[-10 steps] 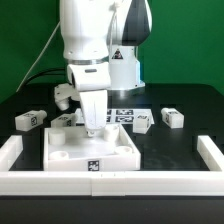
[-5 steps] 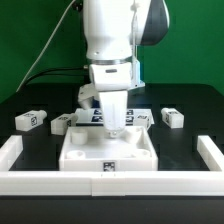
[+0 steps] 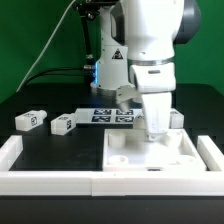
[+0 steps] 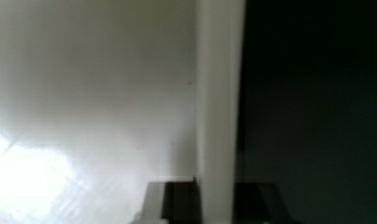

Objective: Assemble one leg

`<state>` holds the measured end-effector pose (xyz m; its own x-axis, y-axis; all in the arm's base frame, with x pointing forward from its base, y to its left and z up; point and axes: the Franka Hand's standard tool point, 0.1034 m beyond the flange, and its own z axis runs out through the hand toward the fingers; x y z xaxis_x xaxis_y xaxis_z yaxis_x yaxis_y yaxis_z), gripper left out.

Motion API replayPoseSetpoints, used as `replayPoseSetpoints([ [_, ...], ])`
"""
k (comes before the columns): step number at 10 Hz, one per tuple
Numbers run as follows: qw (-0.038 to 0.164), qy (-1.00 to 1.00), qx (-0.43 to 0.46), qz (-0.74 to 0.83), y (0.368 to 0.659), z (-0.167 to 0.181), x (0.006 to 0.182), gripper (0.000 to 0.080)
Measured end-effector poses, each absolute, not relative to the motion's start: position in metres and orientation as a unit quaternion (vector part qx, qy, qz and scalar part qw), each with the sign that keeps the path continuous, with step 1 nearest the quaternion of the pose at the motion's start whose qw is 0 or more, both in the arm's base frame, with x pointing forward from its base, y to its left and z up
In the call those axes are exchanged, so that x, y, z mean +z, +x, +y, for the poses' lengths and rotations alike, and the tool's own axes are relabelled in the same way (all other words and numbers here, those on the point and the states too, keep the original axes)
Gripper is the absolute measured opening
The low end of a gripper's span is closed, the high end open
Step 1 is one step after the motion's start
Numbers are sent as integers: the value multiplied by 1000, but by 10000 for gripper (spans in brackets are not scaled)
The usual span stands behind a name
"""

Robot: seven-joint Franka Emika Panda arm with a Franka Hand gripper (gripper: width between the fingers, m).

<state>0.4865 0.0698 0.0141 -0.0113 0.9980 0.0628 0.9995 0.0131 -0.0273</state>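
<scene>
Gripper [image 3: 155, 128], jaws hidden so their grip cannot be told, has slid the square panel [image 3: 135, 158] toward three o'clock in the exterior view; the leg [image 3: 63, 124] lies untouched at the panel's ten o'clock, unfitted.

white leg [image 3: 30, 119] — black-and-white tag [image 3: 32, 120]

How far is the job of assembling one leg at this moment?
Done: the large white square piece has been slid to the right, still short of the front wall. In hand: the tool seems closed on its rear edge. Left: nothing is attached yet; a leg and a second leg lie loose at the exterior view's left.
</scene>
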Motion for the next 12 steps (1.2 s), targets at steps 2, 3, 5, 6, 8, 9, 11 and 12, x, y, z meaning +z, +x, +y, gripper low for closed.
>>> replayPoseSetpoints([
  [2, 34, -708, -12, -705, 491, 79, 15, 63],
  [3, 33, -707, -13, -706, 492, 80, 15, 63],
  [5, 34, -700, -12, -713, 492, 76, 14, 63],
  [6, 34, -701, -12, -713, 492, 76, 14, 172],
  [8, 34, -701, -12, -712, 492, 75, 14, 307],
  [9, 34, -701, -12, -712, 492, 75, 14, 492],
  [11, 34, -701, -12, -712, 492, 75, 14, 596],
  [12, 34, -701, -12, -712, 492, 75, 14, 640],
])
